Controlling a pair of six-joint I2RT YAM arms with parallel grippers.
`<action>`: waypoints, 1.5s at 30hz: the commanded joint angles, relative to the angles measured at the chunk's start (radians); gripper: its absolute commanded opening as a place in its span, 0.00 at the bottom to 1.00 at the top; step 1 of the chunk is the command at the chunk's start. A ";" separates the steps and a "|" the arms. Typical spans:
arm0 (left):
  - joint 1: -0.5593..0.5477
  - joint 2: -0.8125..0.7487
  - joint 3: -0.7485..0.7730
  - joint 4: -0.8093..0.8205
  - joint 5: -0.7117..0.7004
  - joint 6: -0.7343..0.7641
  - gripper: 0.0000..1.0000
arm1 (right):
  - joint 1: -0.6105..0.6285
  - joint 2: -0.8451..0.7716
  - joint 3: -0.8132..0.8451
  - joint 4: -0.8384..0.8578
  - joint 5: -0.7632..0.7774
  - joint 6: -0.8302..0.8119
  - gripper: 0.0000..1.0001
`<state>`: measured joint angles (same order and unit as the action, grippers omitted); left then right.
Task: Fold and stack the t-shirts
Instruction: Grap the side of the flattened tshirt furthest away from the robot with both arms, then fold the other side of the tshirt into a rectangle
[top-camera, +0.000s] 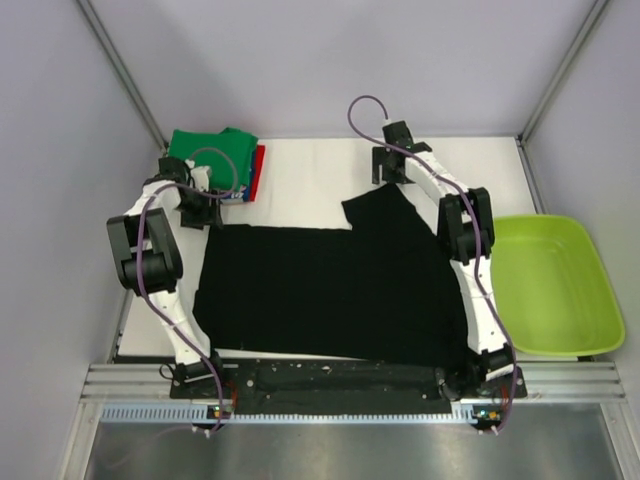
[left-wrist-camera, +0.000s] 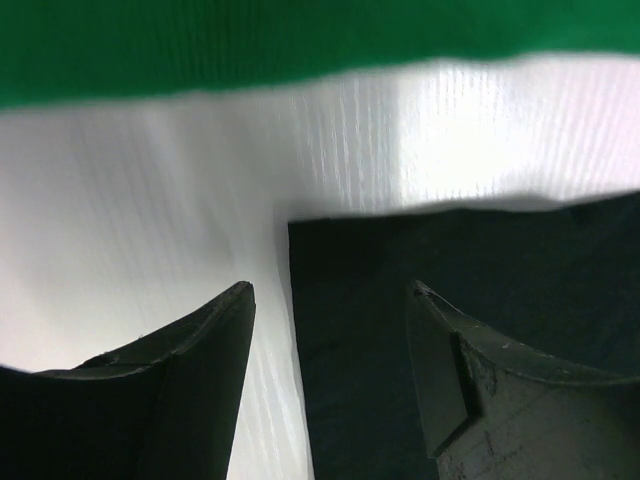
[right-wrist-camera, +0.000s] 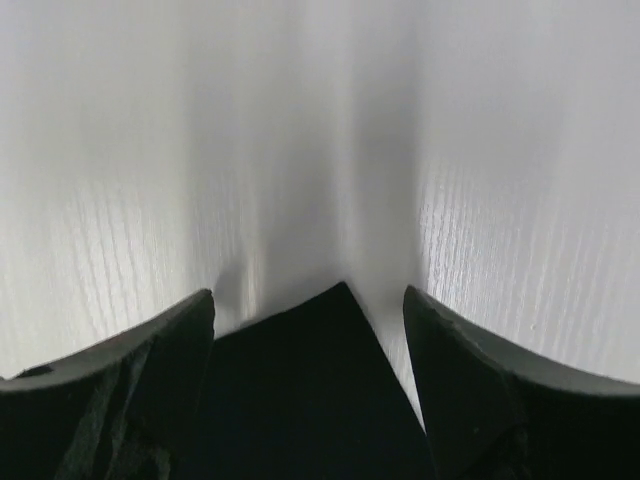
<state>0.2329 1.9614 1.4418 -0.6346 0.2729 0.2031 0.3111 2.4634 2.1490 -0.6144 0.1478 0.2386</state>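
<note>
White tabletop (top-camera: 310, 170) fills the cell between grey walls, and the black t-shirt (top-camera: 330, 290) lies spread flat across its middle, with one sleeve (top-camera: 385, 215) poking toward the far side on the right. At the far left sits the finished stack: a folded green shirt (top-camera: 210, 148) on top, with a red shirt (top-camera: 261, 160) and a blue-white patterned shirt (top-camera: 250, 186) edging out beneath it. I have the left gripper (left-wrist-camera: 330, 290) low over the shirt's far left corner. Its fingers are spread wide, one over bare table and the other over cloth, so the hem edge runs between them. The right gripper (right-wrist-camera: 310, 295) is likewise wide apart, straddling the pointed tip of the sleeve. Neither holds anything, and I cannot tell whether the pads touch the fabric. I judge this shirt light, limp and thin. It should drape and drag on the table rather than keep any shape, so I want to pinch right at the corners, deep enough that a single layer cannot slip out. A lime-green tub (top-camera: 550, 285) sits off to the right, well apart.
</note>
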 joint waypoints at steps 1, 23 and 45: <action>0.003 0.077 0.097 -0.019 0.049 0.034 0.66 | -0.015 0.028 0.057 0.015 0.033 0.048 0.73; 0.002 0.136 0.152 -0.200 0.184 0.160 0.00 | -0.014 -0.190 -0.123 -0.021 -0.244 0.047 0.00; 0.003 -0.409 -0.185 -0.355 0.189 0.679 0.00 | -0.014 -1.276 -1.176 -0.169 -0.367 0.162 0.00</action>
<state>0.2333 1.6180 1.3262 -0.9264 0.4896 0.7391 0.2924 1.3197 1.0866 -0.7193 -0.1745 0.3260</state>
